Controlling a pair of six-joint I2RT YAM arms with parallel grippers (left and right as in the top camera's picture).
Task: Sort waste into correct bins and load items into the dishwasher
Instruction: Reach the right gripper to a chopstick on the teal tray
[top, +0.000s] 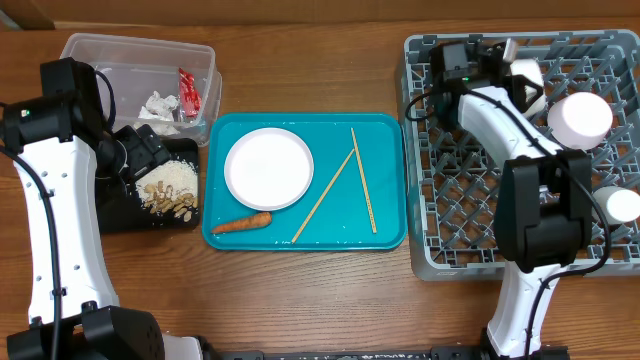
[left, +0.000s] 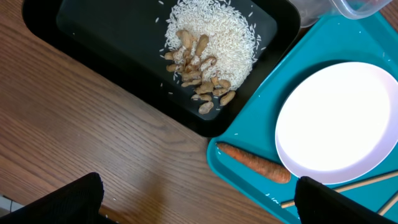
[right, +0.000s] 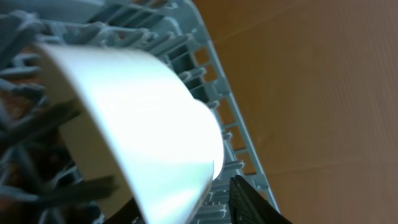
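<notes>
A clear tub (top: 120, 55) holds a red wrapper (top: 188, 92) and white tissues (top: 160, 105). The black tray (top: 118, 212) holds rice (top: 175, 178) and brown scraps (left: 196, 74). My left gripper (top: 150, 150) hovers over it, open and empty (left: 199, 199). A large white bowl (top: 268, 168), a carrot (top: 242, 223) and two chopsticks (top: 362, 180) lie on the teal tray (top: 385, 130). My right gripper (top: 512, 62) is at the middle of the far side of the grey dish rack (top: 470, 200). Its jaws (right: 180, 199) straddle a tilted white dish (right: 137, 106), with a gap at one finger. No foil ball shows.
An upturned white bowl (top: 580, 118) and a small white cup (top: 622, 205) stand in the rack's right half. The teal tray lies between the black tray and the rack. Bare wooden table (top: 300, 290) runs along the front. The right arm crosses the rack.
</notes>
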